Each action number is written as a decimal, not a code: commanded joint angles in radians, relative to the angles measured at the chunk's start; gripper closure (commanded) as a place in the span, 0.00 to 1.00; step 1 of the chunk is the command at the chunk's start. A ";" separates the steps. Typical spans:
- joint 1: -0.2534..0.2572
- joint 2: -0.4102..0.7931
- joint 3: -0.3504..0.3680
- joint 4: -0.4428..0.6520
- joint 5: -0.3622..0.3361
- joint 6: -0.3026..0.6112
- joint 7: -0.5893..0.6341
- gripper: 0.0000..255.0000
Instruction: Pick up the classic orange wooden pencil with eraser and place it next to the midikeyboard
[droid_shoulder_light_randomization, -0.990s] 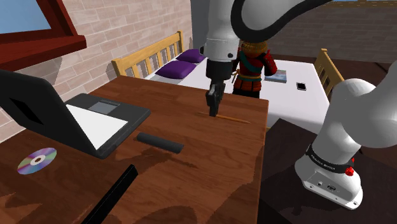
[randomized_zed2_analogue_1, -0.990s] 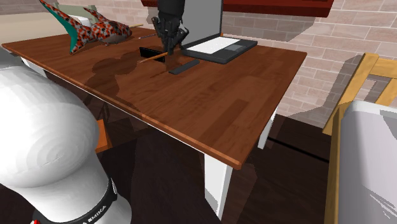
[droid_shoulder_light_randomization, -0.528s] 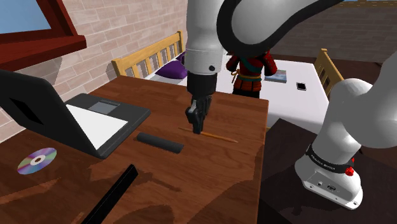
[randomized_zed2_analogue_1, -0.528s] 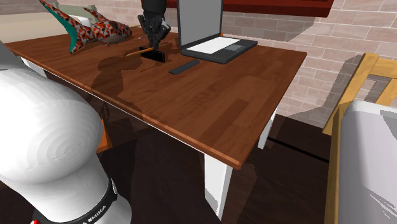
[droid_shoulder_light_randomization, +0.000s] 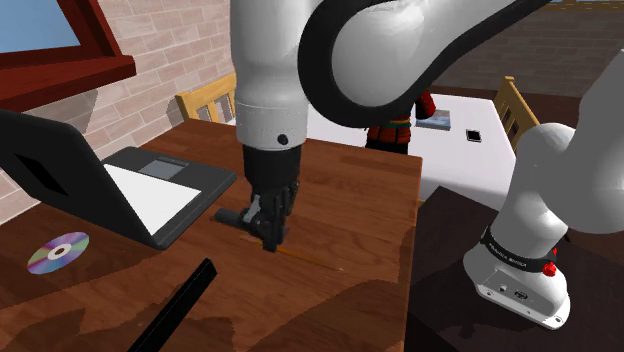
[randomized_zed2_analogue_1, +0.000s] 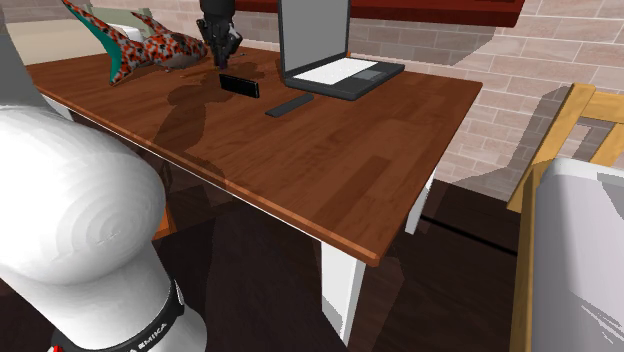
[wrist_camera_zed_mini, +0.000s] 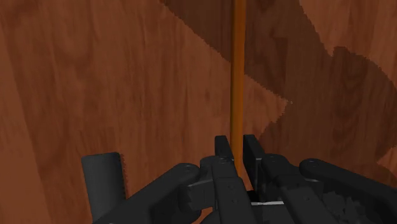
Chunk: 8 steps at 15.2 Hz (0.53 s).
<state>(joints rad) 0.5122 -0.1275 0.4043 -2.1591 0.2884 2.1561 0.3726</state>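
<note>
Pencil (wrist_camera_zed_mini: 238, 76), thin and orange, was clamped between the two black fingers of the tool (wrist_camera_zed_mini: 238, 153), which were closed down to its width. Its shaft ran straight out ahead of them over the brown table (wrist_camera_zed_mini: 95, 76). We judged the pick done, though we could not tell how far the pencil was clear of the wood.

In the shoulder view, nearest us at the lower left, lay a long black slab that we took for the midikeyboard (droid_shoulder_light_randomization: 178, 305), without being sure. Just beyond it, at the frame's centre, the tool hung low with the pencil slanting out toward the lower right, near the slab but not beside it. Next came a small dark bar (droid_shoulder_light_randomization: 232, 215) at the tool's left, then an open laptop (droid_shoulder_light_randomization: 150, 195) at the middle left, and farthest a white bed (droid_shoulder_light_randomization: 470, 160) at the upper right.

What remained, as we saw it, was to bring the pencil alongside the slab, lower it, and open the fingers.
</note>
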 joint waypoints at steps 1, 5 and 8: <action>0.012 0.061 0.028 0.063 -0.032 0.006 0.059 1.00; 0.043 0.164 0.064 0.170 -0.096 0.009 0.157 1.00; 0.045 0.178 0.064 0.144 -0.099 0.048 0.154 1.00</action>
<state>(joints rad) 0.5567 0.0440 0.4682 -2.0100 0.1912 2.1928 0.5262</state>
